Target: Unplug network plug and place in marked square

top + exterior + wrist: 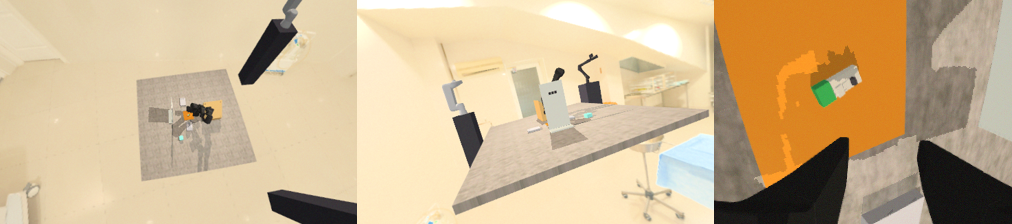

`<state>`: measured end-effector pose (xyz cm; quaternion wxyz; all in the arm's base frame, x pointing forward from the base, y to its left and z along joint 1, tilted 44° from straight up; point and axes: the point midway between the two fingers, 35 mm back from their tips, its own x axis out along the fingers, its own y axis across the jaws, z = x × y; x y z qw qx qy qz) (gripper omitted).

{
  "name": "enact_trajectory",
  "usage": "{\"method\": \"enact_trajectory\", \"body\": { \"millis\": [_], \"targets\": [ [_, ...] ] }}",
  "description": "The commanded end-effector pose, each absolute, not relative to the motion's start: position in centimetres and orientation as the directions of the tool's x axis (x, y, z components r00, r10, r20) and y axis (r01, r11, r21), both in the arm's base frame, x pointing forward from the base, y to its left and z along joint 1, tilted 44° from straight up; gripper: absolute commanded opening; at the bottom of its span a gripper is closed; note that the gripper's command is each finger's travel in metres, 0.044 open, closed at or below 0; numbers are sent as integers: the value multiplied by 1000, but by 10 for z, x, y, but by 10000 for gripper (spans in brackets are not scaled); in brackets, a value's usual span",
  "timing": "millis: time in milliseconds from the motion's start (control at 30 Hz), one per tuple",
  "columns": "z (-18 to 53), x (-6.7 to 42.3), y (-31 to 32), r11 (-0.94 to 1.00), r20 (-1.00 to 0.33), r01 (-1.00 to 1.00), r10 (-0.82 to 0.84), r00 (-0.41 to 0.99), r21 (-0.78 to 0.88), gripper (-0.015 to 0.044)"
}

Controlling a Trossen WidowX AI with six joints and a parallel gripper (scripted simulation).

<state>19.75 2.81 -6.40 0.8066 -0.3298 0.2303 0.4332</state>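
Note:
The network plug (pixel 837 86), white with a green end, lies flat on the orange marked square (pixel 867 23) (pixel 185 117). In the top view the plug is only a tiny speck on the square. My gripper (pixel 883 148) (pixel 192 110) hangs above the far edge of the square. Its two black fingers are apart with nothing between them, and they are clear of the plug. The upright grey panel (pixel 170 113) (pixel 557 110) with its row of sockets (pixel 553 92) stands to the left of the square. Its pale edge shows at the right of the wrist view (pixel 999 90).
A white block (pixel 182 102) lies behind the square and a grey-white block (pixel 189 126) in front of it. A cyan block (pixel 180 137) (pixel 588 115) lies farther forward. The arm's tan base board (pixel 215 109) is to the right. Dark pedestals stand off the table.

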Motion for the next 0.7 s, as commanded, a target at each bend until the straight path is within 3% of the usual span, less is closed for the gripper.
{"method": "enact_trajectory", "body": {
  "millis": [0, 667],
  "targets": [
    [-60, 201, 24, 404, -651, -845, 544, 529, -350, 156],
    [-51, 201, 15, 403, -650, -845, 544, 531, -353, 156]
  ]
}}
